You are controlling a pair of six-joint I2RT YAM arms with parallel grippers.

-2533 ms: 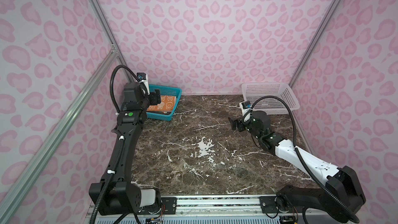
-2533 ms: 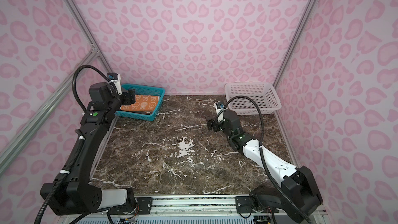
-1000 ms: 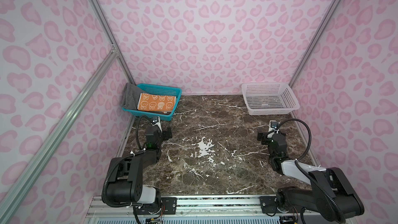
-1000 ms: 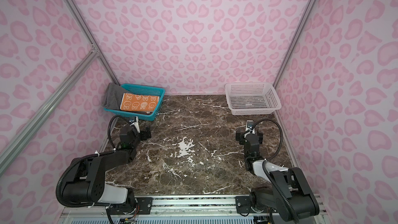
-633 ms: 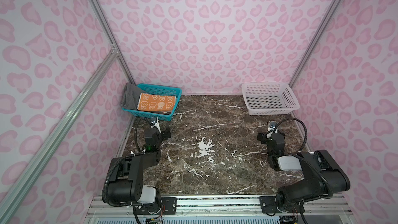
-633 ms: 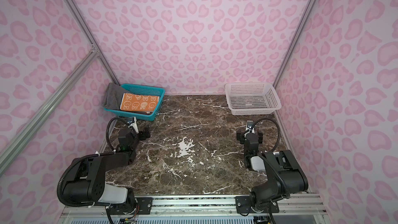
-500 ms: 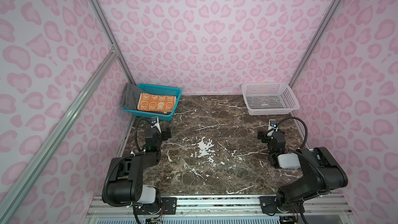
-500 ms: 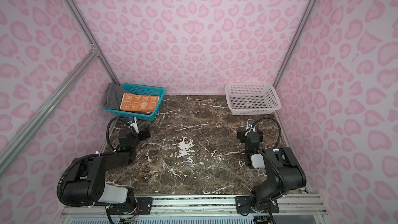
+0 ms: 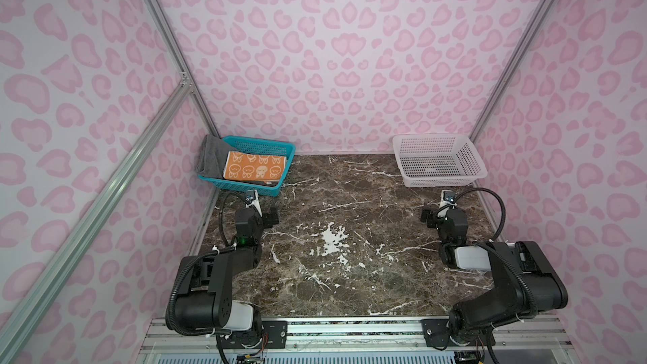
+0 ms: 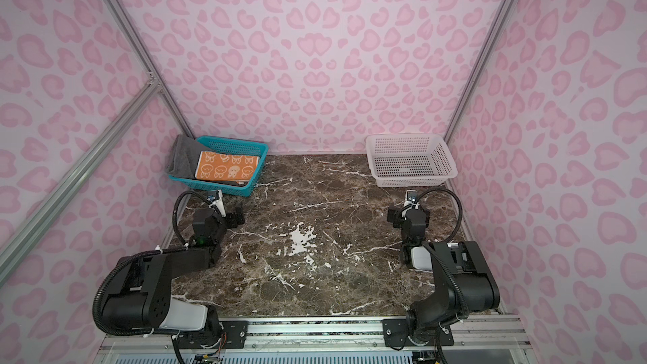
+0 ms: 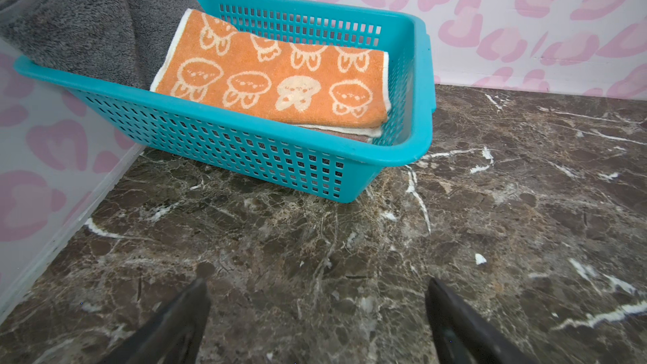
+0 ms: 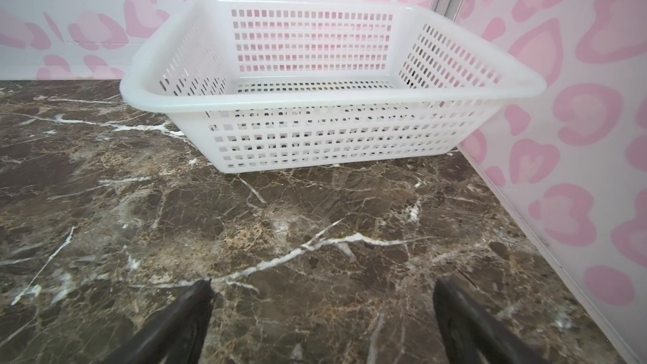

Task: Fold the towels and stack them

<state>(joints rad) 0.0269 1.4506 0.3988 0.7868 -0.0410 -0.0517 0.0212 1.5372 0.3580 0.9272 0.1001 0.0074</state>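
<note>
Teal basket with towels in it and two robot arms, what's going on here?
Nothing is being handled right now. The orange towel lies folded on top in the teal basket, with the grey towel draped over the basket's left end. The white basket is empty. The left gripper and right gripper are open, holding nothing, low over the marble table in front of the baskets.

The orange towel [image 9: 255,169] with white cartoon faces lies folded flat on top in the teal basket [image 9: 241,186], far left. The dark grey terry towel [image 9: 209,155] spills over its left rim. Beneath, only the edge of another cloth [image 11: 336,133] shows.
</note>
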